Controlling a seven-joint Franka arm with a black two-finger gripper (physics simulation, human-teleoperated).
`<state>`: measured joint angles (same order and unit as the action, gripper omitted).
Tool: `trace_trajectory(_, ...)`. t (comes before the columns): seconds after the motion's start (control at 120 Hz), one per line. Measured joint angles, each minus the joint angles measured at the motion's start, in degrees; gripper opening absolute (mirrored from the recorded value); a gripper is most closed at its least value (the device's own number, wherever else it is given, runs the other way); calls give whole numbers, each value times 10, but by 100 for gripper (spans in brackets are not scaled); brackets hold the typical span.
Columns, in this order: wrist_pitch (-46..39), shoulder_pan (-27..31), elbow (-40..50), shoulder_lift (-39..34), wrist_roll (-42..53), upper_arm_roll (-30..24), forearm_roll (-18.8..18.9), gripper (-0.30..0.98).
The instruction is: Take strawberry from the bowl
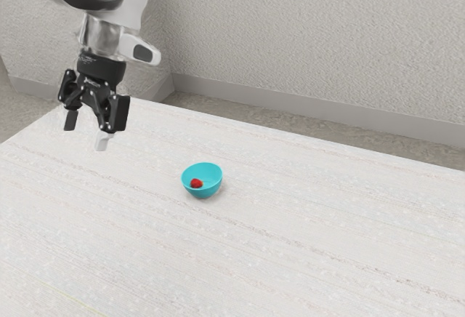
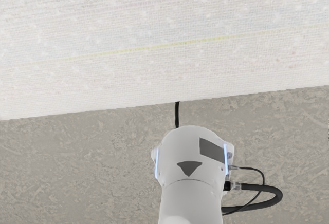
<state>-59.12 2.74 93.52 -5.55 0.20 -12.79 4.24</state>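
Holding the gripper (image 1: 86,131) open, well apart from the strawberry (image 1: 196,183) inside the bowl (image 1: 207,192), toward the exterior view's left of it. Hanging raised above bowl height, pointing downward.

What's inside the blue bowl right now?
Inside the turquoise bowl lies one small red strawberry. The bowl's near wall hides the lowest part of its inside, so I can't tell what's there.

No text or sign can be read
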Motion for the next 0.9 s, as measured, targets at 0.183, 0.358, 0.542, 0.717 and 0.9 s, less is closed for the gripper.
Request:
trace_trajectory(0.183, -160, 6, 8, -3, -32, -8, 0, 69)
trace_trajectory(0.358, -152, 0, 4, -2, -39, -60, -21, 69)
trace_trajectory(0.542, -227, -37, -24, 105, 133, -65, 37, 69)
trace_trajectory(0.717, -315, -39, -93, 255, 309, -8, 52, 69)
trace_trajectory(0.9, -377, -76, -170, 372, 459, 32, 55, 69)
